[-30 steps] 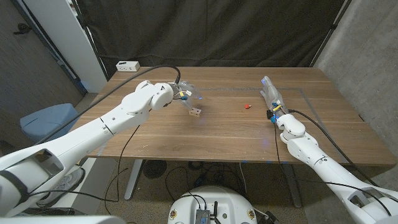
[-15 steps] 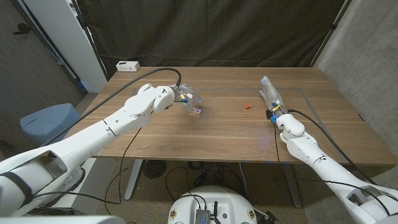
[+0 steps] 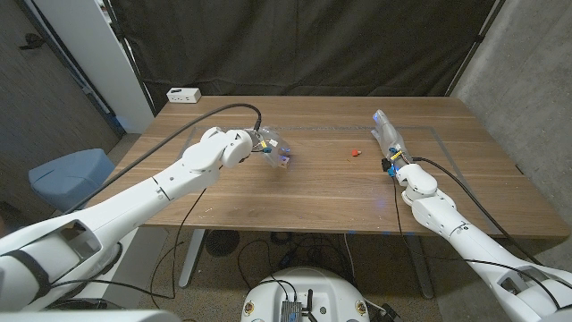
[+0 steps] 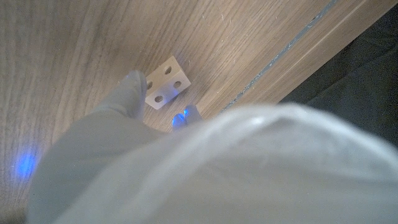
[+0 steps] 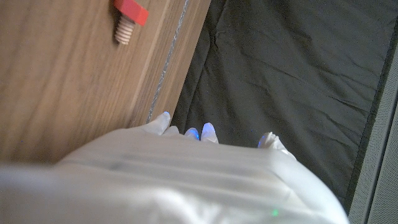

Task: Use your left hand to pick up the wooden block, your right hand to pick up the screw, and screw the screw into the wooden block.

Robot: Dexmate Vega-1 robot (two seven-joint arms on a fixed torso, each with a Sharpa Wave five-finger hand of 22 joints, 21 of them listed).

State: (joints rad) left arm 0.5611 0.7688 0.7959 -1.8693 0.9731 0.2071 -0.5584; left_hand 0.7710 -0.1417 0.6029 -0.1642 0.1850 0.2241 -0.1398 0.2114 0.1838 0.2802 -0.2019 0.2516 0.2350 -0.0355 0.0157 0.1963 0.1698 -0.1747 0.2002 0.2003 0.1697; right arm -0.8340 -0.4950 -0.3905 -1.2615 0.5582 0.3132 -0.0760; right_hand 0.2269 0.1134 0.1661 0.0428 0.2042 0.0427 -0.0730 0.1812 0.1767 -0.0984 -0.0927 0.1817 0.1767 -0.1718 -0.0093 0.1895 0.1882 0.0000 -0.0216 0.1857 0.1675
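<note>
My left hand [image 3: 268, 145] has its fingers spread either side of the small pale wooden block with round holes [image 3: 281, 161], left of centre frame, nothing gripped yet, so I fear closing off-centre could skid it away from the red-headed screw [image 3: 355, 152].

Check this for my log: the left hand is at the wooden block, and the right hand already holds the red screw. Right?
Not quite. The left hand is at the block, but the right hand holds nothing: the head view shows the screw lying on the table, apart from that hand.
</note>
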